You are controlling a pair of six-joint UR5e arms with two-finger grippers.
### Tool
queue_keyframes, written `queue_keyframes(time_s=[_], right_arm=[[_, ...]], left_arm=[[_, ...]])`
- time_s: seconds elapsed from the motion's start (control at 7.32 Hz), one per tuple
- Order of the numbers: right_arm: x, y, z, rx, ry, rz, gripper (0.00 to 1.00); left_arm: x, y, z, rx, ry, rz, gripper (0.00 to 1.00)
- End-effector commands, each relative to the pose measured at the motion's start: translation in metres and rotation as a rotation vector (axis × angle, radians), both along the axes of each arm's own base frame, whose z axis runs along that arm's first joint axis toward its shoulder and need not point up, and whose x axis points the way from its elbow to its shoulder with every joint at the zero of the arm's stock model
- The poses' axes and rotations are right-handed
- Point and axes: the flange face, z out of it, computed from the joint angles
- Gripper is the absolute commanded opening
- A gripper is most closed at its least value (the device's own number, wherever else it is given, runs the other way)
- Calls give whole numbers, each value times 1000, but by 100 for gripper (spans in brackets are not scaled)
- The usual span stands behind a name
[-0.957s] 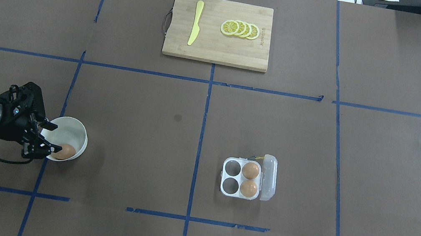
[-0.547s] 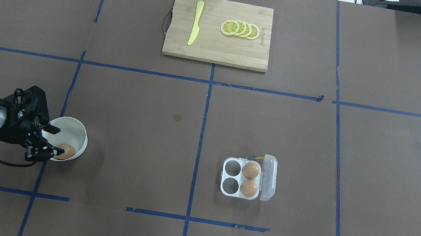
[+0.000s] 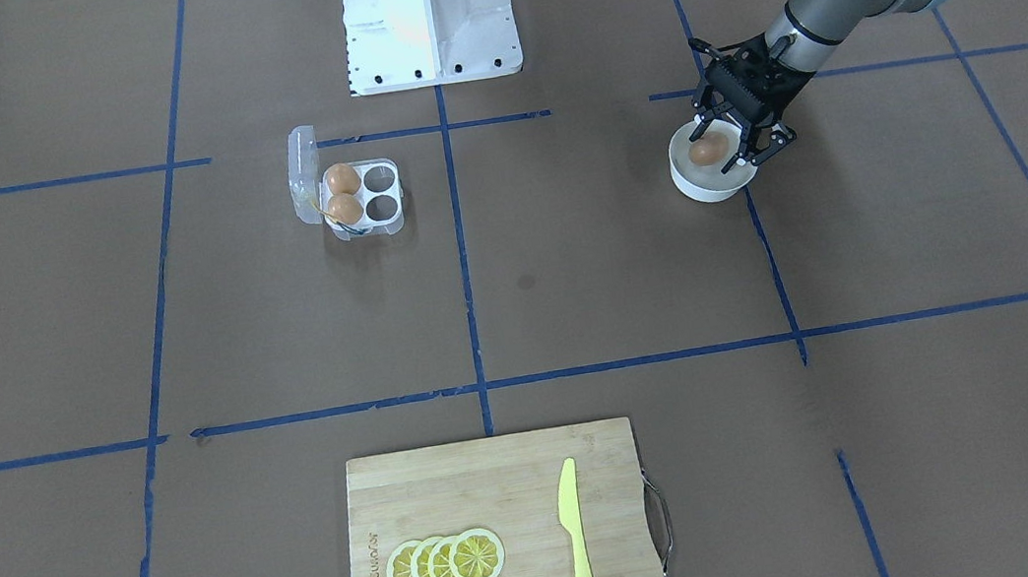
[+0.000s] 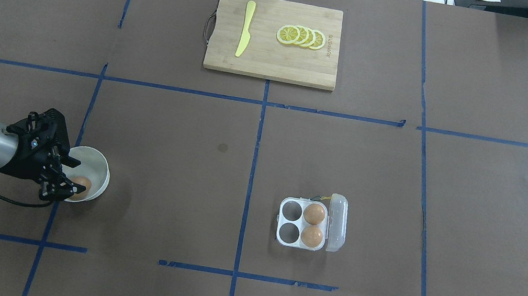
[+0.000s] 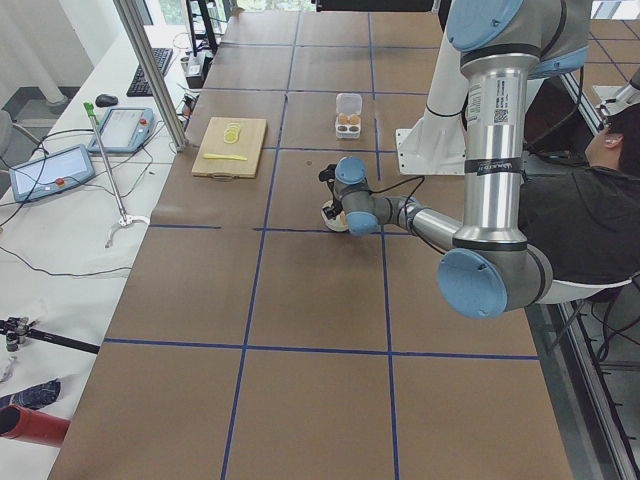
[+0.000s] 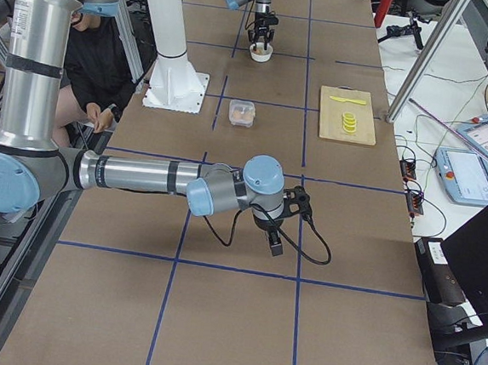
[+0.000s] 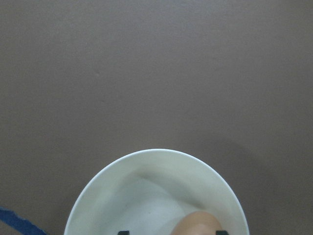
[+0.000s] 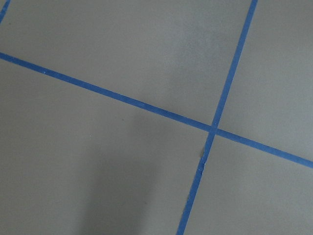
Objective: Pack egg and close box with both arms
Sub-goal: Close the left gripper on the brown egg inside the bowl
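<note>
The egg (image 4: pixel 81 185) lies in a round white bowl (image 4: pixel 99 168) at the table's left. My left gripper (image 4: pixel 74 175) is open and reaches down into the bowl, with a finger on each side of the egg. In the left wrist view the egg (image 7: pixel 198 223) sits at the bottom edge, close to the right fingertip. The clear box (image 4: pixel 301 223) stands open with its lid (image 4: pixel 338 223) folded right. It holds two eggs (image 4: pixel 314 214) in its right cups, and the left cups are empty. My right gripper (image 6: pixel 275 241) shows only in the exterior right view; I cannot tell whether it is open.
A wooden cutting board (image 4: pixel 270 67) with a yellow knife (image 4: pixel 246 28) and lemon slices (image 4: pixel 301 37) lies at the far middle. Blue tape lines cross the brown table. The white pedestal base (image 3: pixel 428 12) stands at the robot's side.
My left gripper has hardly moved, and its fingers still straddle the egg. The box and its eggs have not moved.
</note>
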Motion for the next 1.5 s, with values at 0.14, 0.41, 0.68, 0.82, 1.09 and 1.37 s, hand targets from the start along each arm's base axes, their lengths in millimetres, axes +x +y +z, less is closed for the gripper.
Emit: queue_keyframes(time_s=[0.14, 0.41, 0.68, 0.82, 1.09, 1.37], right_arm=[[0, 1, 1, -2, 0, 0, 100], [0, 1, 1, -2, 0, 0, 100], [0, 1, 1, -2, 0, 0, 100], [0, 1, 1, -2, 0, 0, 100], [1, 1, -1, 0, 0, 3, 100], [2, 0, -2, 3, -2, 5, 100]], left_arm=[[0, -1, 3, 9, -9, -11, 67], [4, 1, 7, 8, -18, -7, 67], [5, 1, 11, 4, -25, -7, 68], [7, 1, 18, 7, -42, -20, 68], [5, 1, 12, 13, -34, -25, 51], [-3, -1, 0, 16, -16, -41, 1]])
